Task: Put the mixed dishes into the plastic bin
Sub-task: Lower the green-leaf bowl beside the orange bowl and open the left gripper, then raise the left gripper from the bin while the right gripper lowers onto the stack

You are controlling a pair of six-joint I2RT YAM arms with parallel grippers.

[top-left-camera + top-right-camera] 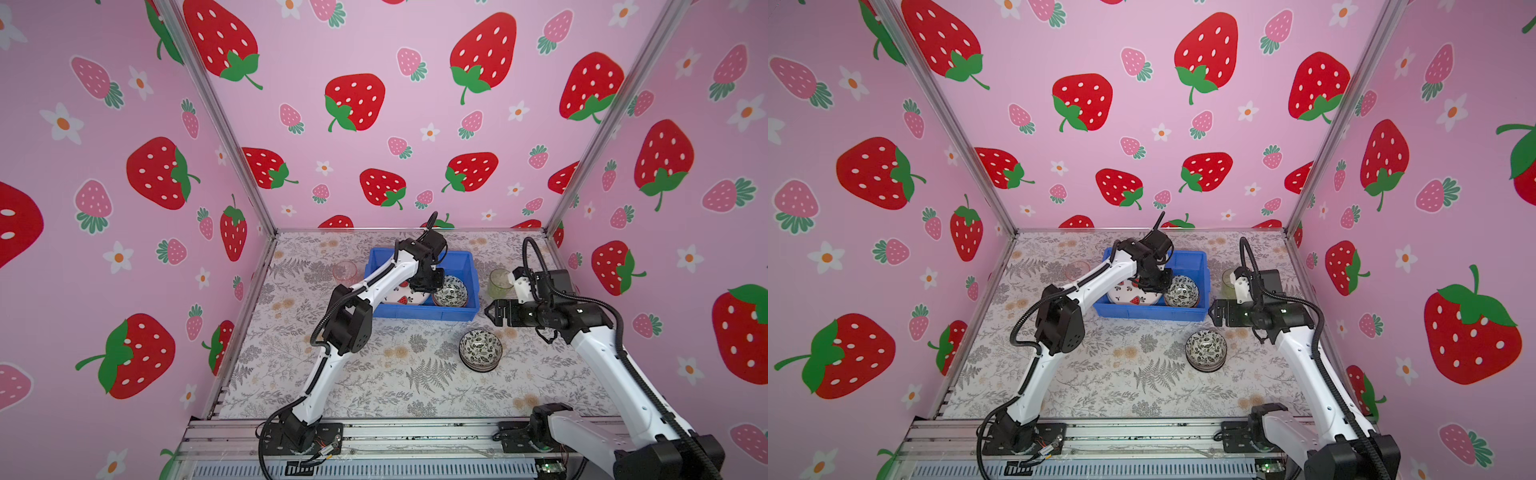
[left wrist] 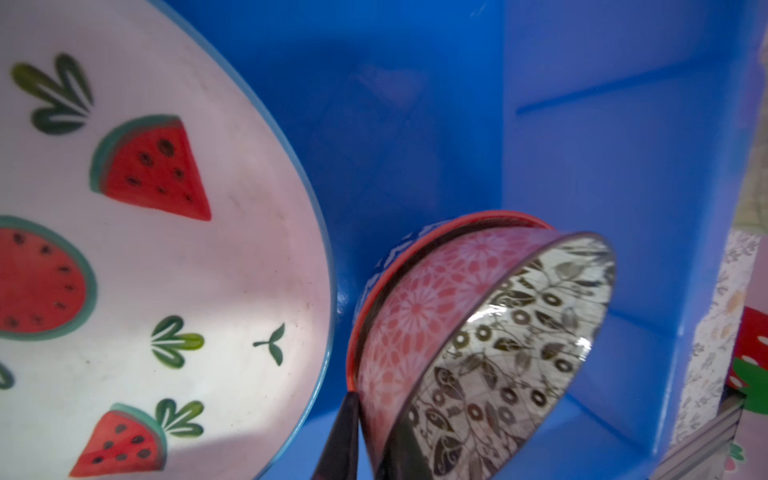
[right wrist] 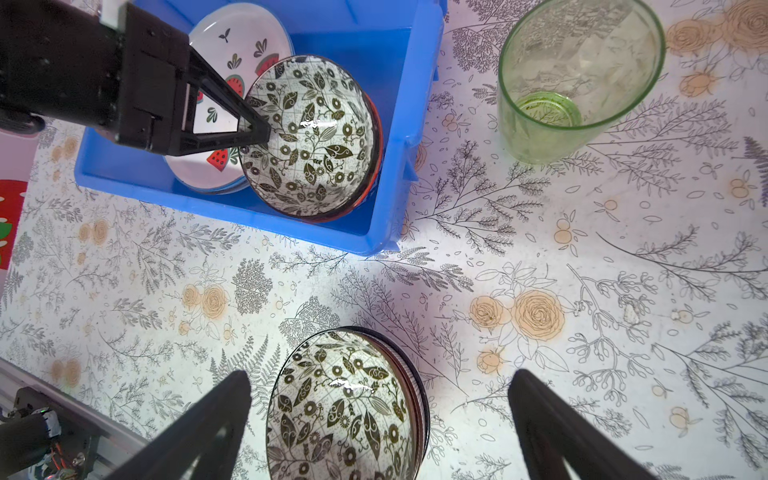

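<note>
The blue plastic bin [image 1: 424, 312] [image 1: 1150, 314] stands at the back middle of the table. A watermelon plate [image 1: 405, 298] [image 2: 166, 249] [image 3: 245, 45] lies in it. Beside the plate a bowl [image 1: 451, 291] [image 2: 498, 353] [image 3: 311, 137], leaf-patterned inside and orange-red outside, leans tilted on other bowls. My left gripper [image 1: 432, 286] [image 2: 374, 419] [image 3: 257, 133] is narrowly shut on that bowl's rim, one finger inside and one outside. My right gripper [image 1: 492, 311] [image 3: 380, 374] stands wide open just right of the bin's front corner. It hovers over a second leaf-patterned bowl [image 1: 481, 349] [image 1: 1206, 349] [image 3: 345, 407] on the table, holding nothing.
A green tumbler [image 1: 498, 282] [image 3: 577, 83] stands upright right of the bin, close behind my right wrist. A pink tumbler [image 1: 345, 272] stands left of the bin, behind my left arm. Pink walls close in the table on three sides.
</note>
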